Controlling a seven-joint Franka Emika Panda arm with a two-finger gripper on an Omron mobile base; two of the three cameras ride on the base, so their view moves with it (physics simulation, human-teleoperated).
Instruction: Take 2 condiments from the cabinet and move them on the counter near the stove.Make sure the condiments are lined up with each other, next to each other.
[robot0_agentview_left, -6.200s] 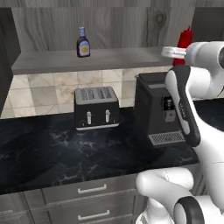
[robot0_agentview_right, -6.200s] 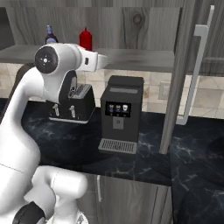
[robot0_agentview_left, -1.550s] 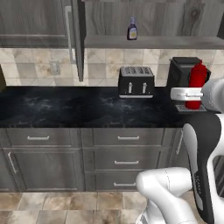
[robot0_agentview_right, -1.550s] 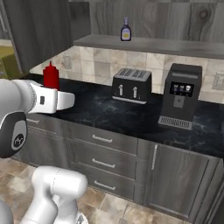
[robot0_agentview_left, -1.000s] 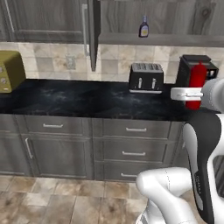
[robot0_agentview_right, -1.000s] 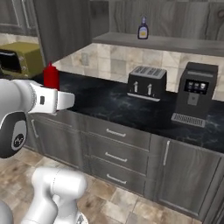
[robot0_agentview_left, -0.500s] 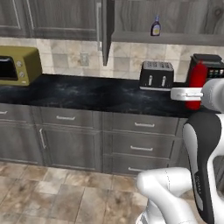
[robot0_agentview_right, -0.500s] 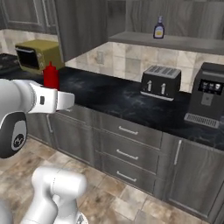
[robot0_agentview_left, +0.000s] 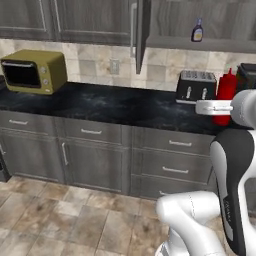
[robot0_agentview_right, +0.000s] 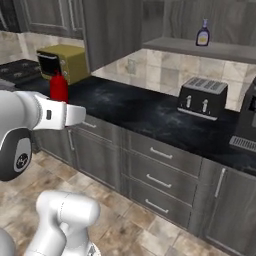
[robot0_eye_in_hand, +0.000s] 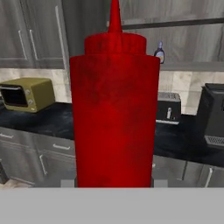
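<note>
The gripper (robot0_eye_in_hand: 113, 183) is clamped on the upright red squeeze bottle (robot0_eye_in_hand: 113, 109), held in the air in front of the black surface (robot0_agentview_left: 115, 102). The dark brown bottle (robot0_agentview_left: 197, 31) stands on the cabinet shelf (robot0_agentview_left: 200, 44), above the toaster (robot0_agentview_left: 196, 86).

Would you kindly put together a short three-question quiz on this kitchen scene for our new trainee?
1. True or false: the red squeeze bottle is upright in the gripper.
2. Where is the dark brown bottle? A) on the cabinet shelf B) on the counter C) on the floor
3. Fill in: the olive-yellow appliance on the counter is a ____.

Key: 1 true; 2 A; 3 toaster oven.
</note>
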